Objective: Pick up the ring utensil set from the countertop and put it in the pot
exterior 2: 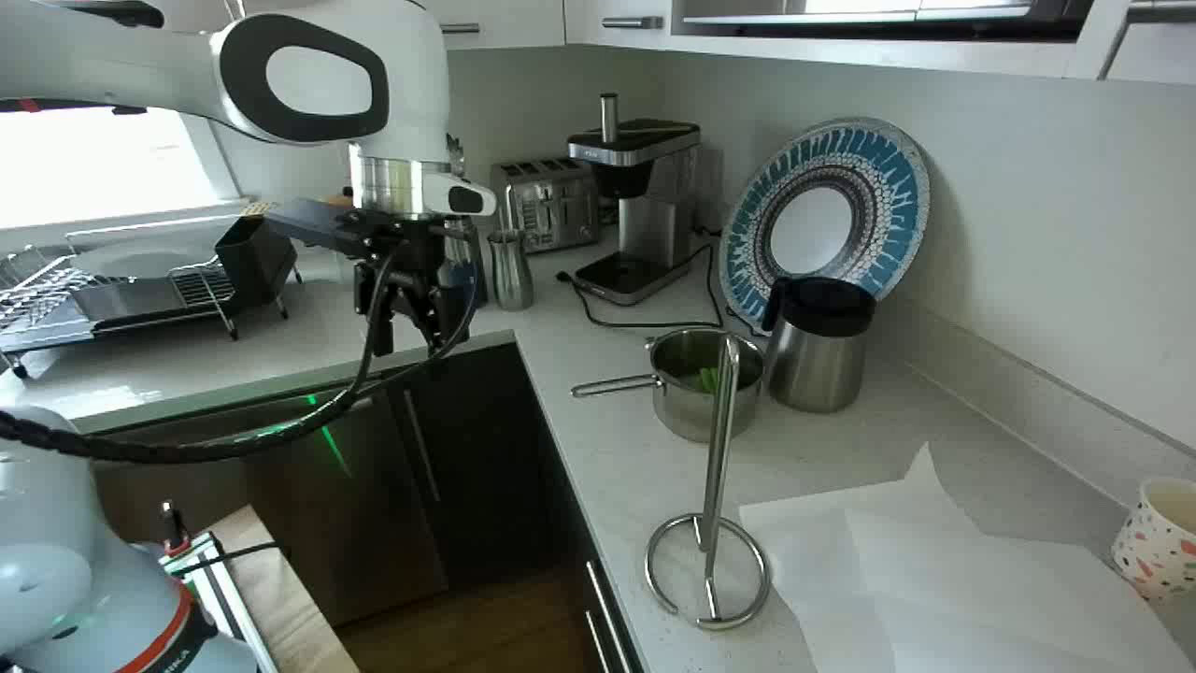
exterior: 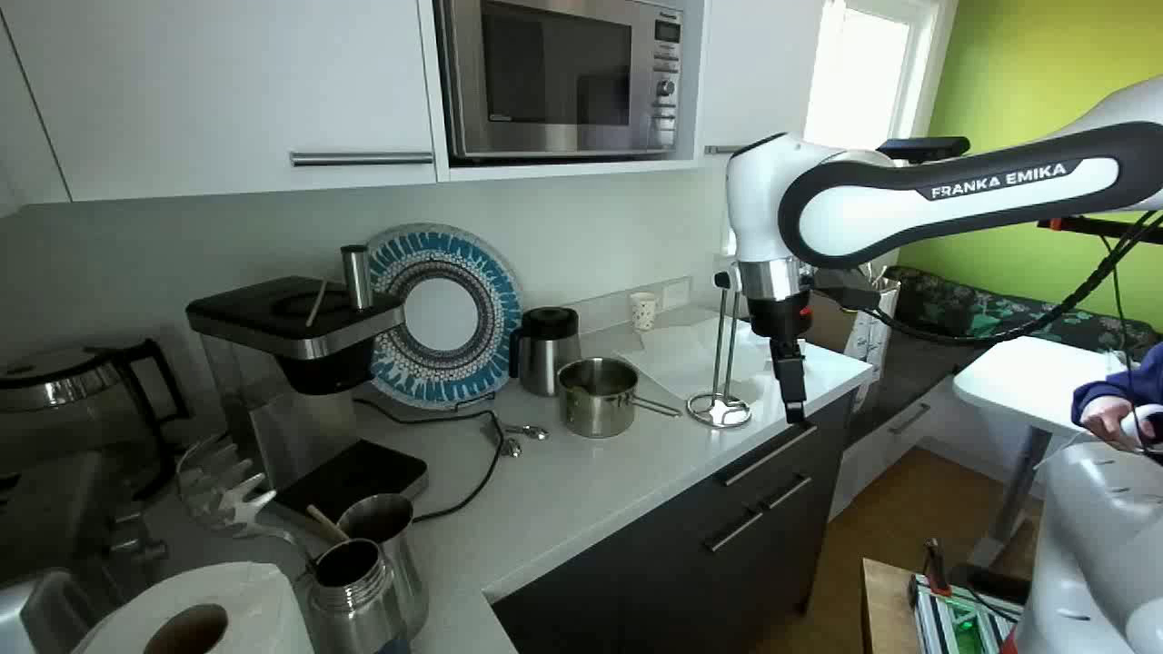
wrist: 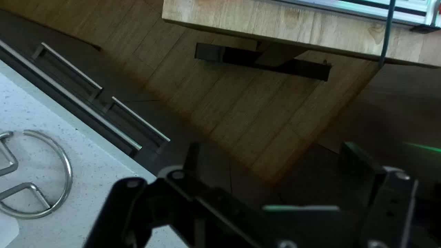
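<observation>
the task is not begun as far as the grasp goes. the metal measuring spoons (exterior: 531,432) lie on the countertop (exterior: 554,490), just beside a black power cord (exterior: 498,449) and near the steel saucepan (exterior: 597,413); whether cord and spoons touch, i can't tell. the gripper (wrist: 270,151) has its fingers spread wide with nothing between them, and seems to hang beyond the countertop's front edge, well apart from the spoons. a green patch (exterior 2: 707,379) shows inside the saucepan, but no spoons. left to do, i judge: reach, grasp, lift, carry, release.
</observation>
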Robot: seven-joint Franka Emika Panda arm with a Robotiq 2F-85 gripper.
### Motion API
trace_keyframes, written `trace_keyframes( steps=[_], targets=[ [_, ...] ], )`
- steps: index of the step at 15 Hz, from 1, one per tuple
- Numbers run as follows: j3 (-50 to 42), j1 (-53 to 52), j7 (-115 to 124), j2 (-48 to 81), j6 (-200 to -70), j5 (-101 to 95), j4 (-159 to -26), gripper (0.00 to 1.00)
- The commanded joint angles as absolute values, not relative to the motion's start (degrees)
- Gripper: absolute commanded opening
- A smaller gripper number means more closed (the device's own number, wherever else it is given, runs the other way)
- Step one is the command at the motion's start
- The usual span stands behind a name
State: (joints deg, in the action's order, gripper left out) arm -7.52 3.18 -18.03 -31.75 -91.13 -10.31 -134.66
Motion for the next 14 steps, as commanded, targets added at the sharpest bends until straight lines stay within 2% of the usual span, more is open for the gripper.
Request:
trace_keyframes(
  steps=[1,7,9,14],
  targets=[
    [-7.8,2.8,-17.9,-31.7,-91.0,-10.4,-134.6,1.00],
    [-6.0,0.5,-8.8,-29.9,-100.2,3.3,-132.1,1.00],
    [-3.9,0.3,-5.8,-28.6,-109.1,5.2,-132.0,1.00],
    [0.9,5.4,5.1,-20.9,-132.9,-8.0,-135.2,1.00]
  ],
)
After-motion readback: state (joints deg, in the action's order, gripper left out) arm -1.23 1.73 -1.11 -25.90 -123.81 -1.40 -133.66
